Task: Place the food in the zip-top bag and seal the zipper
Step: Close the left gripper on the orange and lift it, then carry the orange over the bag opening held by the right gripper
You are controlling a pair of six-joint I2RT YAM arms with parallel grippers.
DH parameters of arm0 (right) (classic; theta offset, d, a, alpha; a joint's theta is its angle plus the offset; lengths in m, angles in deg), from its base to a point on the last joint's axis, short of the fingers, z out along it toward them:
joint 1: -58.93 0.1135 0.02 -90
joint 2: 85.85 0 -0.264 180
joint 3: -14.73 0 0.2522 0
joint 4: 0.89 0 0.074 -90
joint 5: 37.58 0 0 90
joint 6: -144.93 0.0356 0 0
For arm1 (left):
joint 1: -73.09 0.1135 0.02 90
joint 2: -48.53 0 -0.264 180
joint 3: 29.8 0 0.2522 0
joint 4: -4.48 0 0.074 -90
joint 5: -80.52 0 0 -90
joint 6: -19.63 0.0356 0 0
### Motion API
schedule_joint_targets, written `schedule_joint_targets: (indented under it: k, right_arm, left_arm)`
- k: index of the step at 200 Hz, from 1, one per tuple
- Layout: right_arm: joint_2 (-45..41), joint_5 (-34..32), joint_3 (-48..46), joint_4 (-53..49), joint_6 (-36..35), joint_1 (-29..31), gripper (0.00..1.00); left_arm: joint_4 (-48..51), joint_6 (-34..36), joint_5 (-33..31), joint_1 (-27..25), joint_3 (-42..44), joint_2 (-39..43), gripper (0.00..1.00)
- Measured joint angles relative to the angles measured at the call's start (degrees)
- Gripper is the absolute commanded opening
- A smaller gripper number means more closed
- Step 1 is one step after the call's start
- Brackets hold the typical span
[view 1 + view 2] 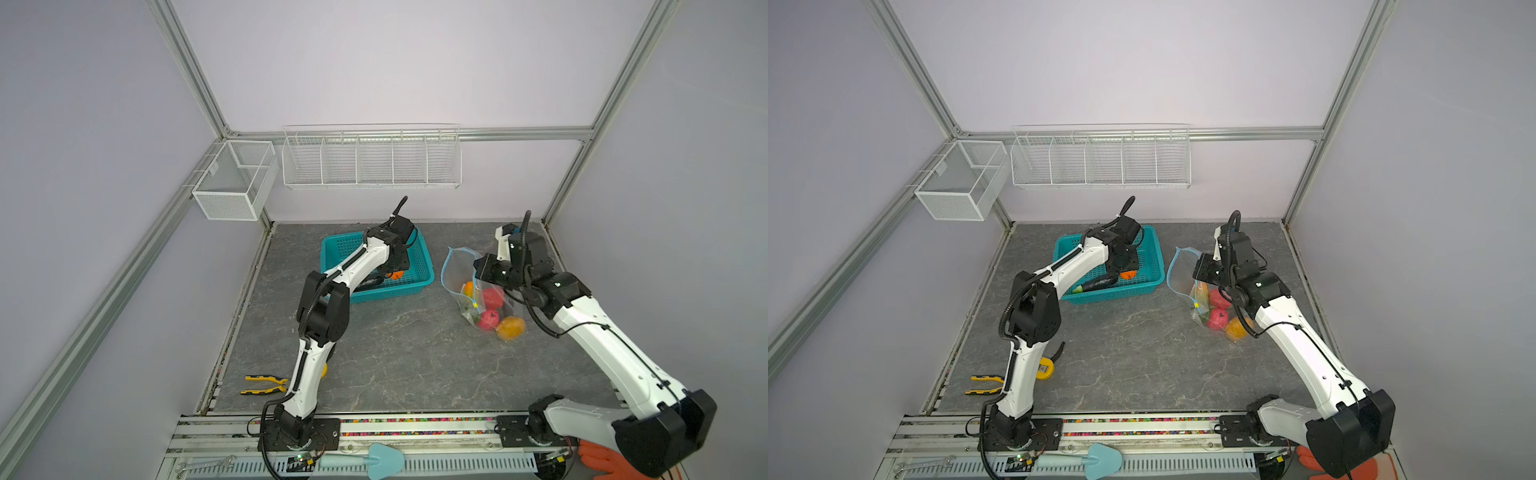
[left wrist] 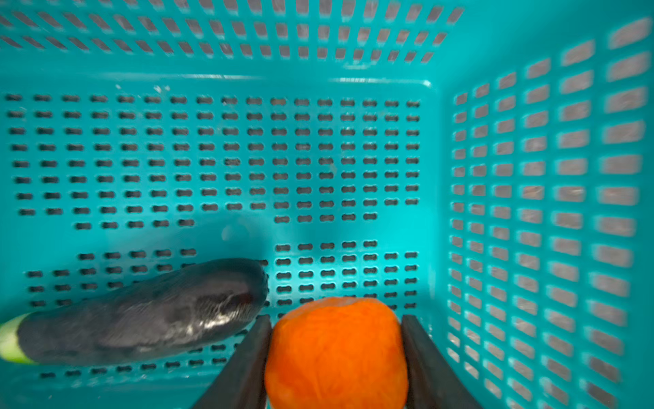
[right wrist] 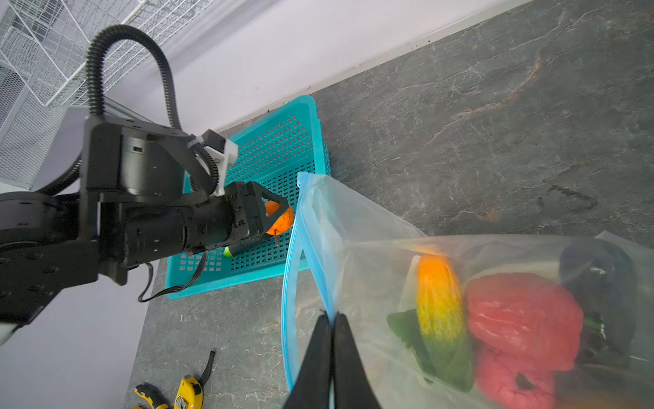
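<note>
Loading is mid-way. The left fingers point(image 2: 244, 364) are clamped on an orange fruit point(image 2: 336, 354) low inside the teal basket point(image 2: 531, 177), by the worktop's point(image 1: 395, 353) far edge. A dark aubergine point(image 2: 141, 318) lies beside it. The right fingers point(image 3: 315, 354) are pinched together on the blue zipper strip point(image 3: 288, 283), holding the bag point(image 3: 371, 219) open near the right edge, with food point(image 3: 523, 318) already inside. Next, likely: lift the orange fruit clear of the basket wall and carry it into the mouth.
</note>
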Motion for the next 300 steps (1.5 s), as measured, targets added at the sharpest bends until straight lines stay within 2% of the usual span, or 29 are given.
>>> schedule_joint_targets:
  k: [30, 61, 143, 199, 227, 300]
  right_arm:
    - [0.0, 0.0, 0.0, 0.0, 0.0, 0.0, 0.07]
    - [0.0, -0.2, 0.0, 0.0, 0.0, 0.0, 0.07]
    - [0.0, -0.2, 0.0, 0.0, 0.0, 0.0, 0.07]
    - [0.0, -0.2, 0.0, 0.0, 0.0, 0.0, 0.07]
    - [0.0, -0.2, 0.0, 0.0, 0.0, 0.0, 0.07]
    - [0.0, -0.2, 0.0, 0.0, 0.0, 0.4, 0.07]
  left_arm:
    - [-1.3, -0.6, 1.0, 0.1, 0.8, 3.2, 0.48]
    - [-3.8, -2.2, 4.0, -0.3, 6.5, 9.6, 0.48]
    - [-11.1, -7.1, 13.4, -5.5, 17.7, 21.5, 0.48]
    - [-16.0, -9.1, 13.9, -10.0, 20.8, 26.6, 0.46]
    - [-19.6, -9.8, 13.8, -10.5, 24.7, 30.0, 0.46]
    - [-25.3, -9.6, 13.0, -14.3, 24.3, 29.3, 0.45]
